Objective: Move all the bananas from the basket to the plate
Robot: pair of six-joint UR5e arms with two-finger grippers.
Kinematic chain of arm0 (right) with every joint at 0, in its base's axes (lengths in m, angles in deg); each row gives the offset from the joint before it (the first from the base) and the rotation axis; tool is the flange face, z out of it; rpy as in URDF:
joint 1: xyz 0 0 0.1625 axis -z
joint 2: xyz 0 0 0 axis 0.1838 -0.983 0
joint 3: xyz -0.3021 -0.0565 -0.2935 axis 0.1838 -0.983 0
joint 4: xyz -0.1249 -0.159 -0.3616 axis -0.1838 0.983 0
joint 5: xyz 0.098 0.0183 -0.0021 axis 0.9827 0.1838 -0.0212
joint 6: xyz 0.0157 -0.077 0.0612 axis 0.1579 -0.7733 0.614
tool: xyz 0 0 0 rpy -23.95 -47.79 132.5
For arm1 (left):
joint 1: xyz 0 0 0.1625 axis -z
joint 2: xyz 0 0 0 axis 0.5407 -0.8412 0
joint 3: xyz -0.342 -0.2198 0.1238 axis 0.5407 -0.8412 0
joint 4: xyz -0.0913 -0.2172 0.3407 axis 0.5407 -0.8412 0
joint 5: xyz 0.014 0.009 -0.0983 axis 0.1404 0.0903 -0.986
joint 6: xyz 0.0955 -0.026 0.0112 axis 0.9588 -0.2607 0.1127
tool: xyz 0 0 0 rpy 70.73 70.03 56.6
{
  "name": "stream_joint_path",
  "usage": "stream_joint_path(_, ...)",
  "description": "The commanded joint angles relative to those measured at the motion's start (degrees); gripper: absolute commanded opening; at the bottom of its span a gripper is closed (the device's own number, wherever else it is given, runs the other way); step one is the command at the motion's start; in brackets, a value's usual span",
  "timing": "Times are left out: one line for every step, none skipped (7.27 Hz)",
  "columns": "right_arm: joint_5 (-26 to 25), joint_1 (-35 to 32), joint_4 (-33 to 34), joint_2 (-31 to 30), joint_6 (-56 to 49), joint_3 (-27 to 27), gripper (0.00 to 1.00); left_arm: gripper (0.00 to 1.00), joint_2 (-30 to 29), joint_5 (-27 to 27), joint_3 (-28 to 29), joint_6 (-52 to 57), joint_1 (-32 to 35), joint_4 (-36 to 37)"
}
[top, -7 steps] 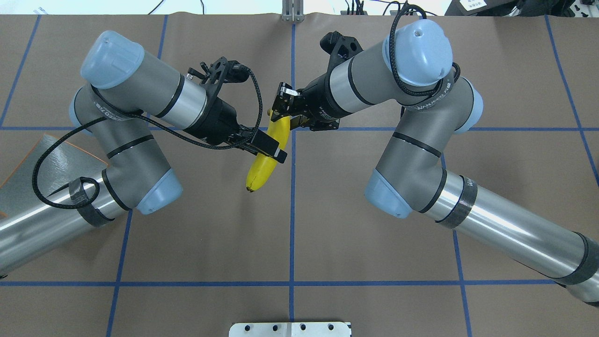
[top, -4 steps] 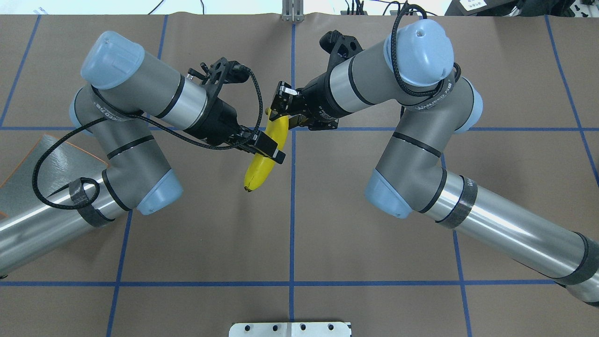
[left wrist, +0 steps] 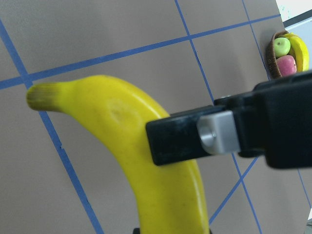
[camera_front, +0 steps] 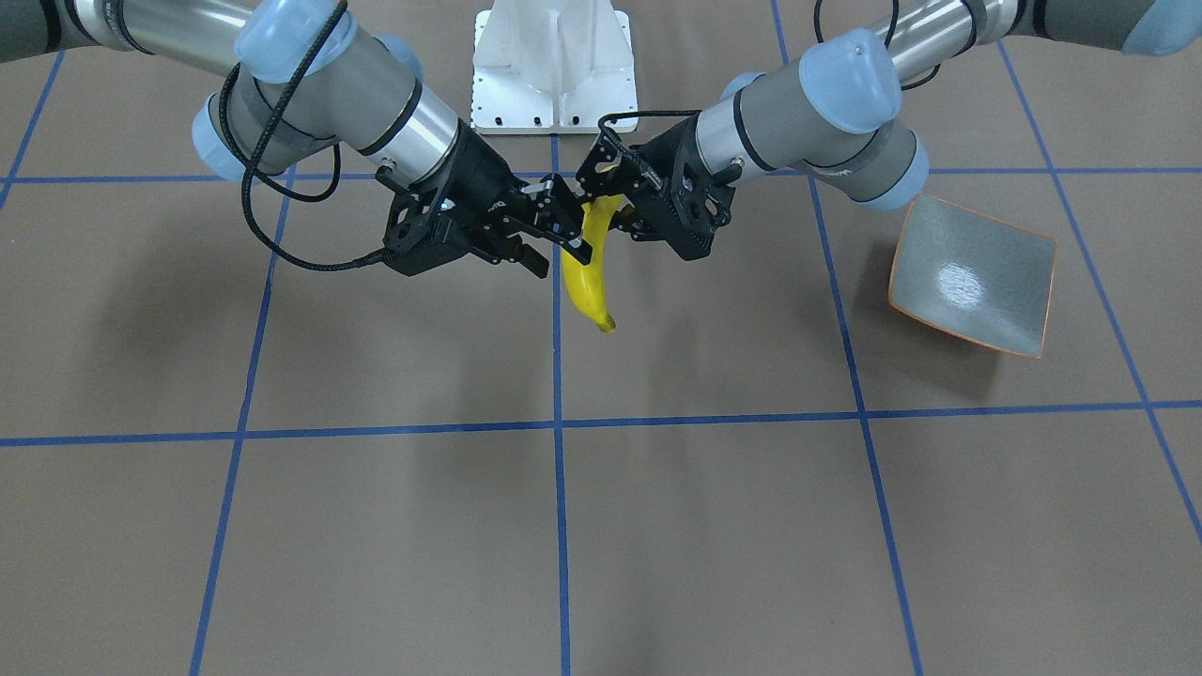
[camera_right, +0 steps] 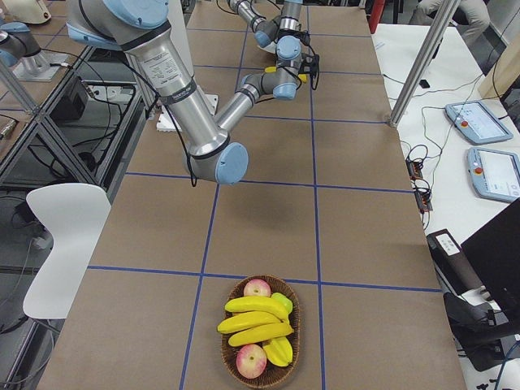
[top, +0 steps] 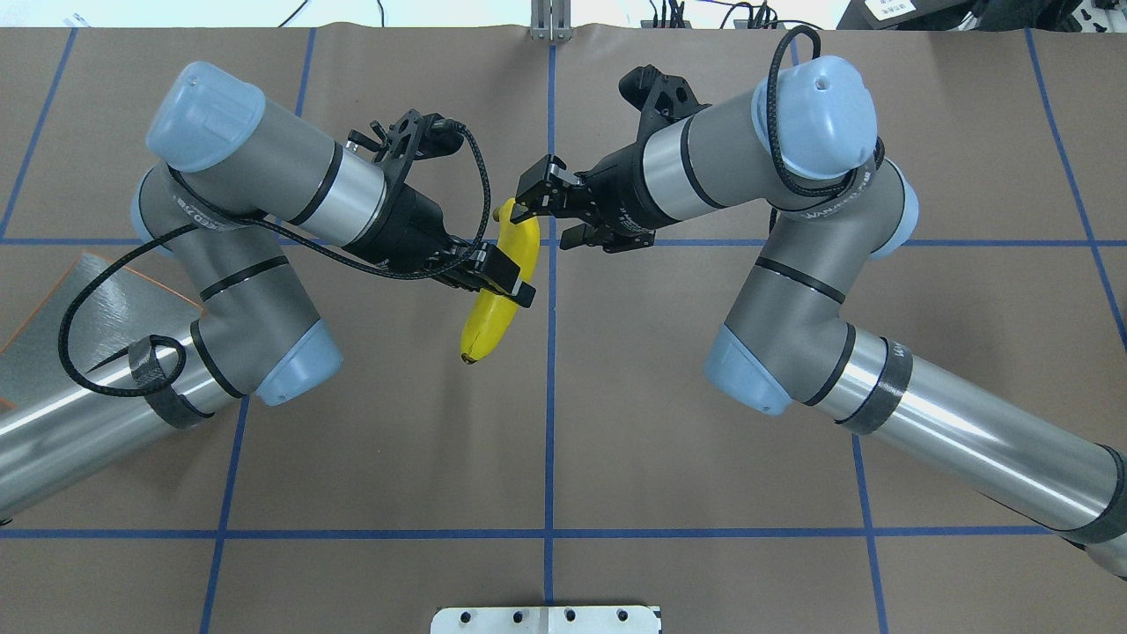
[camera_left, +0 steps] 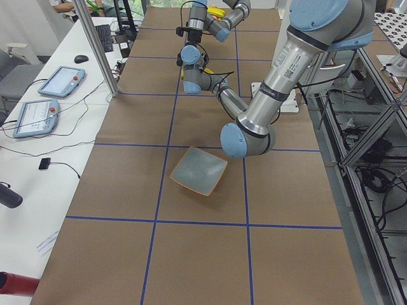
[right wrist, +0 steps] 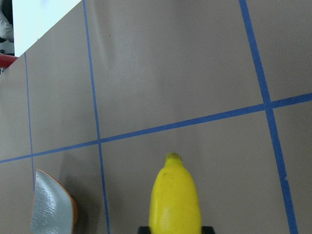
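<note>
The overhead view gives the grasp plainly: the black two-fingered left gripper [top: 504, 280] is clamped across the middle of a bright yellow, glossy, curved banana [top: 482, 328]; the banana hangs in the air above the brown paper-covered table [top: 396, 440] with its blue tape grid, its lower end free. The black right gripper [top: 542, 216] stands with its jaws apart just beside the banana's upper end; whether a finger touches the fruit cannot be told, and the front-facing view, which sets one finger in front of the banana, does not settle it. The left wrist view adds a black finger with a small silver block lying flat across the banana's flank, the stem end jutting to that view's left; the right wrist view shows the banana's blunt end rising from its bottom edge.

The front-facing view shows all of the square grey-green glossy plate [camera_front: 972, 277] with its thin orange rim; the plate lies on the table on the robot's left, well apart from the banana; overhead only a corner shows behind the left arm. The right side view shows what lies in the oval brown wicker basket [camera_right: 230, 366]; the basket is at the table's end on the robot's right, far from both grippers; in it lie more yellow bananas [camera_right: 248, 321] among red apples [camera_right: 257, 288].
</note>
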Motion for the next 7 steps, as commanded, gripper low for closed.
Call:
stream_joint_path(0.16,-0.43,-3.47,-3.78,0.33,2.32,1.0,0.0,0.62,-0.06,-0.67,-2.09,0.6,-0.22)
stream_joint_path(0.16,-0.78,-3.57,-6.24,0.16,3.82,1.0,0.0,5.06,-0.67,-3.11,-2.63,1.82,-0.13)
stream_joint_path(0.24,-1.31,-3.57,-8.18,-0.1,4.53,1.0,0.0,11.11,-0.76,-6.61,-2.64,2.62,0.13)
stream_joint_path(0.07,-1.66,-3.57,-9.94,-0.45,5.15,1.0,0.0,16.13,-3.54,-8.13,-2.2,6.45,-0.13)
stream_joint_path(-0.11,-1.93,-3.48,-10.74,-0.46,5.15,1.0,0.0,18.96,-8.79,-8.4,-2.11,12.84,0.13)
stream_joint_path(-0.54,-2.02,-3.48,-11.53,-0.46,5.15,1.0,0.0,23.43,-8.67,-8.49,-0.46,14.04,0.04)
stream_joint_path(-1.94,-2.02,-3.48,-11.97,-0.54,5.15,1.0,0.0,27.56,-8.32,-8.5,8.35,16.23,0.13)
